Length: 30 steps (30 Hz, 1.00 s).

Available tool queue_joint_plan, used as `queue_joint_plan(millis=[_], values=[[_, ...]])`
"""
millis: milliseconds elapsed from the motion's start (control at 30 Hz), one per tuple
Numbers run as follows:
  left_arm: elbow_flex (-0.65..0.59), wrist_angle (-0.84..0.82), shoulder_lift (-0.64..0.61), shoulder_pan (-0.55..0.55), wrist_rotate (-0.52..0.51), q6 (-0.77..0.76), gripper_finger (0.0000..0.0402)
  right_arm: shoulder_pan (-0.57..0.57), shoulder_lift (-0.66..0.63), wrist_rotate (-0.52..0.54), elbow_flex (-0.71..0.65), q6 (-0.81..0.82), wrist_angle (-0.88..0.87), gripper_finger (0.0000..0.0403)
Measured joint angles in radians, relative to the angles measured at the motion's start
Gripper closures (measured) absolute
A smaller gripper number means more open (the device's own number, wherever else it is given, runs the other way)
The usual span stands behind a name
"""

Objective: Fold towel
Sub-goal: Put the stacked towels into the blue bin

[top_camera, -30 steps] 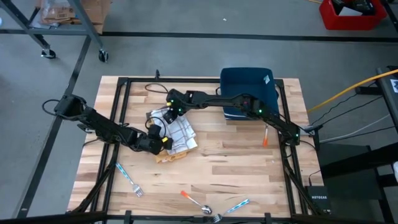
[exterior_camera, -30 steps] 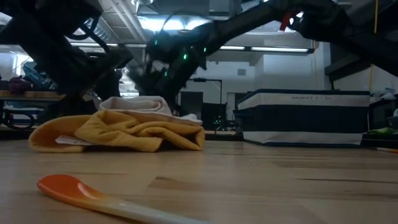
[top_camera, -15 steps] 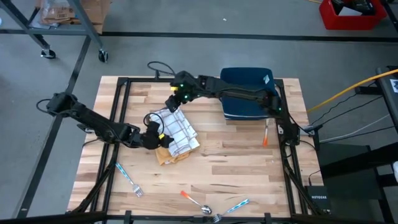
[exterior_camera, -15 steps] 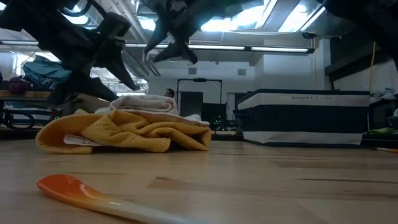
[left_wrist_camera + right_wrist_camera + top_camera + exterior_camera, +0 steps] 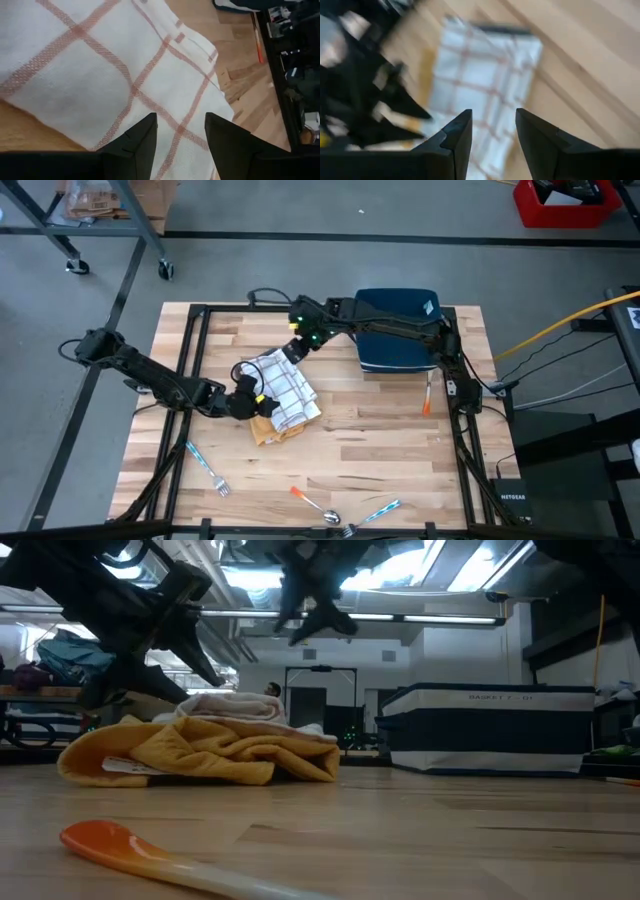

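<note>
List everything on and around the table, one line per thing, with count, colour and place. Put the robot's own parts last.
White cloth towel with red checks: one, folded, left of the table's centre, lying on the yellow cloth.
Yellow cloth: one, crumpled under the towel, sticking out at its near edge.
Dark blue fabric basket: one, at the far edge, right of centre.
Blue-handled fork: one, near left part of the table.
Orange-handled spoon: one, at the near edge, centre.
Blue-handled utensil: one, near edge, right of the spoon.
Orange stick-like utensil: one, in front of the basket.
Wooden table: one, light slatted top.
Left gripper: open, at the towel's left edge.
Right gripper: open, raised over the towel's far corner.
</note>
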Motion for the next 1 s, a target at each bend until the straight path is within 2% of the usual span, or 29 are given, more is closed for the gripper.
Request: queue_joint_plan(millis=[200, 300, 500, 633, 800, 1000], values=[[0.001, -0.117, 0.0, 0.0, 0.003, -0.121, 0.0243, 0.0, 0.0, 0.0, 0.0, 0.002, -0.176, 0.0247], [0.001, -0.17, -0.004, 0.0, 0.018, -0.198, 0.0243, 0.0, 0.0, 0.0, -0.008, 0.004, -0.194, 0.0247], [0.001, -0.188, -0.073, 0.0, 0.066, -0.199, 0.0243, -0.007, 0.0, -0.01, -0.107, 0.004, -0.191, 0.0247], [0.001, -0.258, -0.181, 0.0, 0.074, -0.16, 0.0243, -0.019, 0.001, -0.094, -0.221, 0.005, -0.158, 0.0247], [0.002, -0.451, -0.342, 0.0, 0.076, -0.178, 0.0243, -0.028, 0.001, -0.217, -0.329, 0.009, -0.043, 0.0247], [0.002, -0.728, -0.45, -0.01, 0.11, -0.342, 0.0243, -0.052, 0.001, -0.208, -0.417, 0.081, 0.136, 0.0247]])
